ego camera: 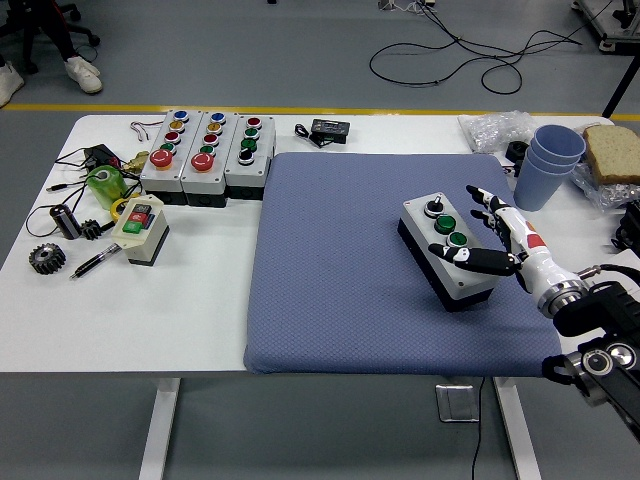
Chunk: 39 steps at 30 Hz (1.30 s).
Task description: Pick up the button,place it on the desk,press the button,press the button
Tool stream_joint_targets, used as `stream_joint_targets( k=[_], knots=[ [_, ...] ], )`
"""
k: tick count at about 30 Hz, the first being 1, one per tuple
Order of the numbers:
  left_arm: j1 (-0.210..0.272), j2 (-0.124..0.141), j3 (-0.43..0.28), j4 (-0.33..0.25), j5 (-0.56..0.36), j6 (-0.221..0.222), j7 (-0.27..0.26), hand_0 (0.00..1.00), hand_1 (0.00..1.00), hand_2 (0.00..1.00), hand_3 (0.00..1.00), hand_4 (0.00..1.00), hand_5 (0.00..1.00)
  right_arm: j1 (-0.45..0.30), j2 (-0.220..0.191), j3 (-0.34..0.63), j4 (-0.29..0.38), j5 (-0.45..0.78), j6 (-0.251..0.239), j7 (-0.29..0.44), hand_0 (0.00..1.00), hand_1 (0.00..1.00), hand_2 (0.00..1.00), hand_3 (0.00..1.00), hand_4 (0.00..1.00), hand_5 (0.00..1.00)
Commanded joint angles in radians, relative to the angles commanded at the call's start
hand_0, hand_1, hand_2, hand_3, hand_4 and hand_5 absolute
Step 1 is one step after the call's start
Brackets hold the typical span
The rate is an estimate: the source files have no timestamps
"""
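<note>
A grey button box with a black base lies on the blue mat, right of the middle. It has a black knob, a green button and another green button on top. My right hand is at its right side, fingers spread. The thumb lies over the box's near end, and the other fingers stand off its far right corner. It does not grasp the box. My left arm is out of view.
Three larger button boxes stand at the table's back left. A small switch box, a gear, a pen and cables lie at left. Stacked blue cups, a plastic bag and bread sit at back right.
</note>
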Motion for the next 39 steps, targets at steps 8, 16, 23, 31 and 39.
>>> stream_joint_targets(
  k=[8, 16, 23, 31, 39],
  knots=[
    [-0.005, 0.000, 0.004, 0.000, -0.014, 0.002, -0.002, 0.596, 0.632, 0.674, 0.545, 0.358, 0.695, 0.019, 0.026, -0.028, -0.013, -0.286, 0.033, -0.073, 0.998, 0.959, 0.998, 0.998, 0.998, 0.210],
    [-0.008, 0.000, 0.007, 0.000, -0.020, 0.002, -0.002, 0.596, 0.632, 0.674, 0.546, 0.359, 0.697, 0.044, 0.090, -0.049, -0.043, -0.547, 0.052, -0.154, 0.998, 0.963, 0.998, 0.998, 0.998, 0.248],
    [-0.010, 0.000, 0.014, 0.000, -0.028, 0.002, -0.002, 0.597, 0.632, 0.674, 0.546, 0.358, 0.698, 0.065, 0.147, -0.052, -0.094, -0.581, 0.066, -0.223, 0.998, 0.964, 0.998, 0.998, 0.998, 0.250],
    [-0.010, 0.000, 0.016, 0.000, -0.034, 0.002, -0.002, 0.597, 0.632, 0.675, 0.546, 0.358, 0.698, 0.102, 0.222, -0.046, -0.180, -0.660, 0.104, -0.322, 0.998, 0.962, 0.998, 0.998, 0.998, 0.256],
    [-0.010, 0.000, 0.015, 0.000, -0.033, 0.002, -0.001, 0.597, 0.633, 0.675, 0.546, 0.358, 0.701, 0.141, 0.266, -0.003, -0.252, -0.740, 0.180, -0.333, 0.865, 0.900, 0.998, 0.998, 0.998, 0.267]
  ],
)
